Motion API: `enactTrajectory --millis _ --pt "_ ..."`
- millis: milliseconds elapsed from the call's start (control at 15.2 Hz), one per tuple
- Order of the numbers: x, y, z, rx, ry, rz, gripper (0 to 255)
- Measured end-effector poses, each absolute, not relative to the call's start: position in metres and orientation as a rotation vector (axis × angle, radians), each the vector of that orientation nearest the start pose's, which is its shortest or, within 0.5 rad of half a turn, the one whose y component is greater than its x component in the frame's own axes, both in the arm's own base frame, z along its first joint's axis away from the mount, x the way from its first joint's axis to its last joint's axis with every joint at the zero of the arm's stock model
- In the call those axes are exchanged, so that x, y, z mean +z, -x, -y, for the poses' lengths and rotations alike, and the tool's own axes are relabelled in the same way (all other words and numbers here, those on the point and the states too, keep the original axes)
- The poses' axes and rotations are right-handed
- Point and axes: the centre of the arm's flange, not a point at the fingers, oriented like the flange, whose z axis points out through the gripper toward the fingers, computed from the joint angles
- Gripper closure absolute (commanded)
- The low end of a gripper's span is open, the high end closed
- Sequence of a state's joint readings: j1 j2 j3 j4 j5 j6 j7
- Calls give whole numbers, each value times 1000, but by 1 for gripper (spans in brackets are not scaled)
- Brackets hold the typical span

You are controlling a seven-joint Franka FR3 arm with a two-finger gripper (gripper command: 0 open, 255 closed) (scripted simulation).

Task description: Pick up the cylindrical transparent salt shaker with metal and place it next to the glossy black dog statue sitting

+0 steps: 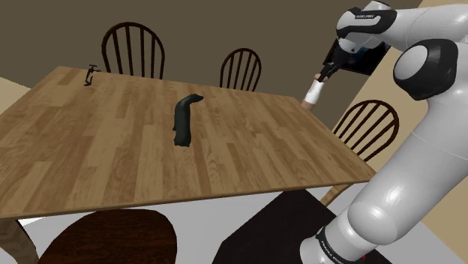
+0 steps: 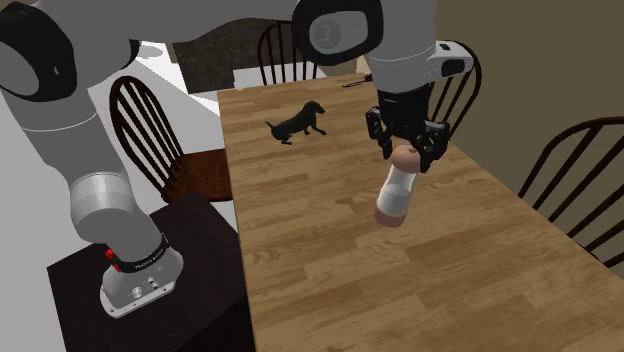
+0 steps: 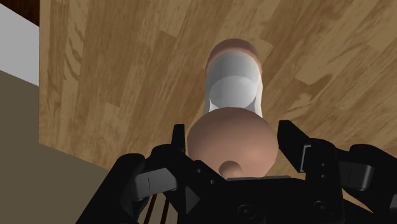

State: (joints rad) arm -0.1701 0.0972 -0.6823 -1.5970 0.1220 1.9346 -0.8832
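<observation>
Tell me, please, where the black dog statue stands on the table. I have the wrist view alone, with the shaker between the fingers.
Observer: The dog statue stands on the table, well apart from the salt shaker. In the second exterior view it is up and to the left of the shaker.
Operator: Does the shaker hang straight?
Observer: No, it is tilted. The gripper clasps its rounded top, and the base points down toward the table.
Operator: Is there another thing on the table?
Observer: Yes, a small dark object lies near the far corner at the shoulder view's left. I cannot tell what it is.
</observation>
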Motion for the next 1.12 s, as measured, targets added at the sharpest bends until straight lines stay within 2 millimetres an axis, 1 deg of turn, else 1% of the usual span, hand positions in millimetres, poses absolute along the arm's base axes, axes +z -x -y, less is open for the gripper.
enactTrajectory --millis 264,594,726,858,990,1056,1122 --pt "624 -419 442 -354 3284 21 255" --pt "651 -421 443 -354 3284 21 255" --pt "659 -421 442 -354 3284 21 255" --pt "663 -421 425 -354 3283 23 255" --pt "663 -423 404 -354 3283 22 255" --pt "662 -425 389 -355 3282 26 255" --pt "664 -429 381 -354 3283 23 255"
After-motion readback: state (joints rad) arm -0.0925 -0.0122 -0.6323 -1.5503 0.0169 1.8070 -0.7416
